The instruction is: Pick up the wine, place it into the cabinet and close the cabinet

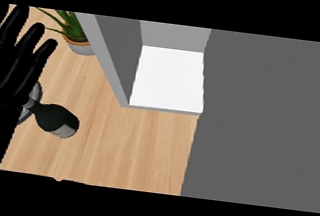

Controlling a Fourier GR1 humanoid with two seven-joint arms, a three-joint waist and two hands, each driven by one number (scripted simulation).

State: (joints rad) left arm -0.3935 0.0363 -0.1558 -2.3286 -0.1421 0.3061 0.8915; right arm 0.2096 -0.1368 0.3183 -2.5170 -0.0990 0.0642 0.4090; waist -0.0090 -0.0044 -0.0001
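The wine bottle (59, 120) is a dark bottle on the wooden counter (128, 146) at the left, its pale base turned toward the lower right. Its neck end is hidden behind my left hand (5, 61). That hand fills the left edge, open with fingers straight and pointing up, resting just left of the bottle; whether they touch I cannot tell. The cabinet (170, 78) stands open at the top centre, showing a white inner floor. Its grey side wall (117, 54) runs down toward the counter. My right hand does not show.
A potted plant (74, 31) stands at the back left, next to the cabinet's grey wall. A broad grey panel (273, 119) covers the whole right side of the view. Bare counter lies between the bottle and that panel.
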